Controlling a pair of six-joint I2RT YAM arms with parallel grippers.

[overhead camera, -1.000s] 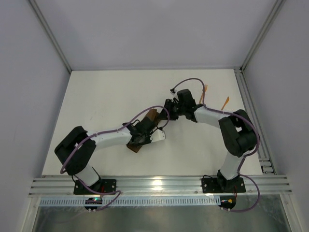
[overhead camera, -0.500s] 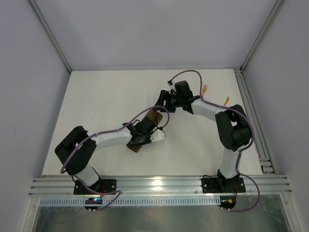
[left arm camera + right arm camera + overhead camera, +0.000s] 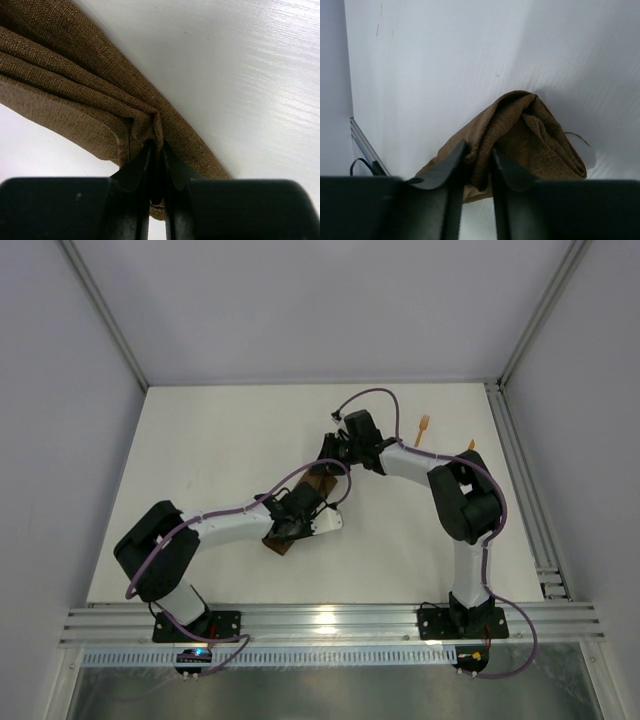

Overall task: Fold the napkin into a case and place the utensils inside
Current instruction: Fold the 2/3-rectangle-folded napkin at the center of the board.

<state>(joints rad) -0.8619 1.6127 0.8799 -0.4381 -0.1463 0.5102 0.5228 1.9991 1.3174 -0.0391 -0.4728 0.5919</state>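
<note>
The dark brown napkin (image 3: pixel 319 485) lies bunched in folds at the table's middle, mostly under the arms. My left gripper (image 3: pixel 299 512) is shut on a folded ridge of the napkin (image 3: pixel 100 95) near its near end. My right gripper (image 3: pixel 328 460) is closing on a gathered fold of the napkin (image 3: pixel 535 130) at its far end, its jaws not yet shut on the cloth. Of the utensils, the orange fork (image 3: pixel 423 428) lies at the back right. A sliver of the second orange utensil (image 3: pixel 469 446) shows beside the right arm's elbow.
An aluminium rail (image 3: pixel 520 480) runs along the table's right side, and another rail (image 3: pixel 330 622) along the near edge by the arm bases. Grey walls close in the left, back and right. Purple cables loop over both arms.
My right gripper swung left, away from the utensils, opened, and is now closing on the napkin's far end. The fork now shows fully. The left gripper kept its hold and place.
</note>
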